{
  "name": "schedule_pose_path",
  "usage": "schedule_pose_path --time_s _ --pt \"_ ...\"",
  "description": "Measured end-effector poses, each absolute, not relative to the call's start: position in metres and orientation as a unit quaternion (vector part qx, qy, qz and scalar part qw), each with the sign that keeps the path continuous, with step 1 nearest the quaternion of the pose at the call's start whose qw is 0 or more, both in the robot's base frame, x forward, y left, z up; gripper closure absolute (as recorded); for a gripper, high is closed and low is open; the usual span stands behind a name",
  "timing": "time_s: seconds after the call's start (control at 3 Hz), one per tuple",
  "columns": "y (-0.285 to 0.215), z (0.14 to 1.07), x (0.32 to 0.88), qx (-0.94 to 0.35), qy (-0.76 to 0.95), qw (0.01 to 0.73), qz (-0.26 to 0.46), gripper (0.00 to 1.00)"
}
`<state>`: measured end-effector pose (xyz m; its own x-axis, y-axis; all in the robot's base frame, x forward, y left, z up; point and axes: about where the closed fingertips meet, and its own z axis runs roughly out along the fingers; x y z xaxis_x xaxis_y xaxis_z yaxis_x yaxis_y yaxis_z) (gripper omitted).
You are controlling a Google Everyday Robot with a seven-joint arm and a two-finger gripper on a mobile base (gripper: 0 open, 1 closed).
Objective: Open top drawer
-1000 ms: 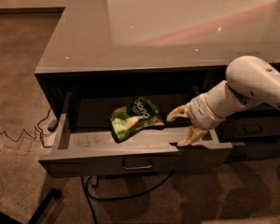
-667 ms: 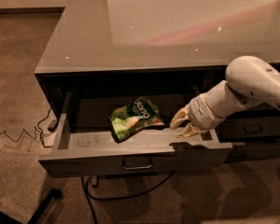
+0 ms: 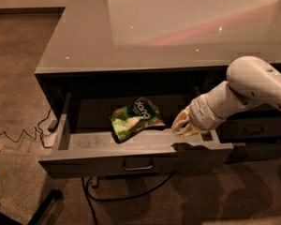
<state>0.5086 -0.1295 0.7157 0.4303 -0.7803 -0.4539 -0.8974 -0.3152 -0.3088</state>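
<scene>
The top drawer (image 3: pixel 86 165) is standing well out from under the grey counter (image 3: pixel 168 27), its tray open to view, so the opening step is looking close to done, by my reading. The gripper (image 3: pixel 185 124) is hanging at the drawer's right end, just inside the front panel's upper edge and visibly apart from it. It is closed. The white arm (image 3: pixel 253 86) is reaching in from behind it and to its right.

Just to the gripper's left, a green snack bag (image 3: pixel 136 118) is lying on the tray floor, near but apart. Lower and further left, the metal pull (image 3: pixel 137 165) is sitting at the panel's centre, untouched. To the gripper's right, 2 shallower drawers (image 3: pixel 253 128) are sitting shut. A cable (image 3: pixel 126 196) is trailing on the carpet below.

Next call, as I judge it: either 1 last short pull straight outward, or a lift clear of the panel edge without brushing the bag.
</scene>
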Motion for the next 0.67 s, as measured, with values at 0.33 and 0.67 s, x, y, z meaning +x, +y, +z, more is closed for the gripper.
schedule_pose_path --time_s 0.33,0.67 --pt "-0.1258 0.7089 0.5179 -0.802 0.526 0.26 0.106 1.0" --pt "-0.1236 0.7003 0.5256 -0.799 0.534 0.257 0.102 1.0"
